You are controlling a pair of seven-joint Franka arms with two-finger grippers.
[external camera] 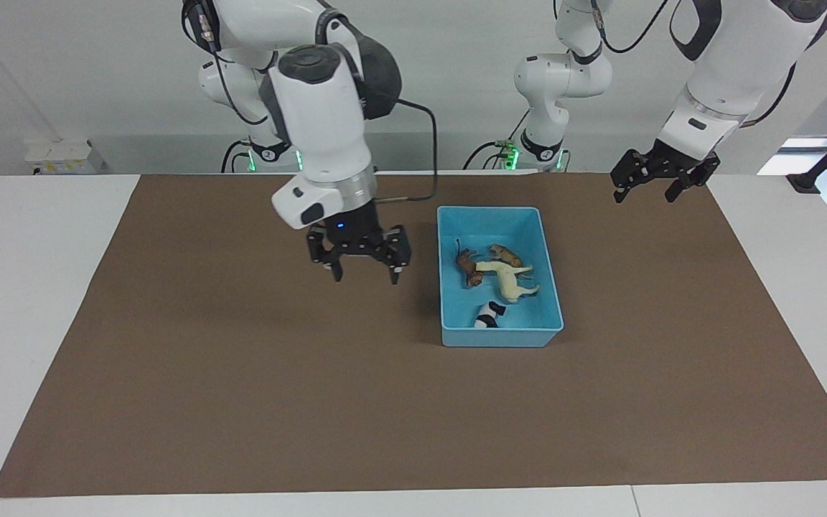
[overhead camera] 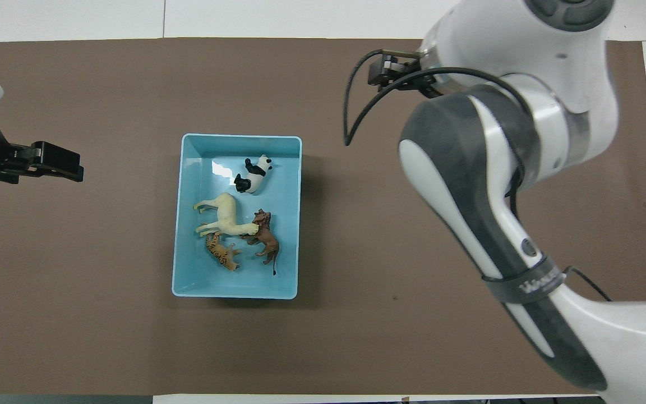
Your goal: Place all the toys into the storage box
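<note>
The light blue storage box [external camera: 500, 336] stands on the brown mat and also shows in the overhead view [overhead camera: 199, 275]. All four toys lie inside it. They are the tiger [external camera: 505, 253] [overhead camera: 222, 254], the lion [external camera: 466, 268] [overhead camera: 265, 237], the cream horse [external camera: 509, 281] [overhead camera: 225, 216] and the panda [external camera: 489, 315] [overhead camera: 254, 174]. My right gripper [external camera: 360, 267] is open and empty, raised over the mat beside the box toward the right arm's end. My left gripper [external camera: 654, 183] [overhead camera: 74, 166] is open and empty, raised toward the left arm's end.
The brown mat [external camera: 241, 395] covers most of the white table [external camera: 33, 287]. In the overhead view the right arm [overhead camera: 485, 185] hides part of the mat.
</note>
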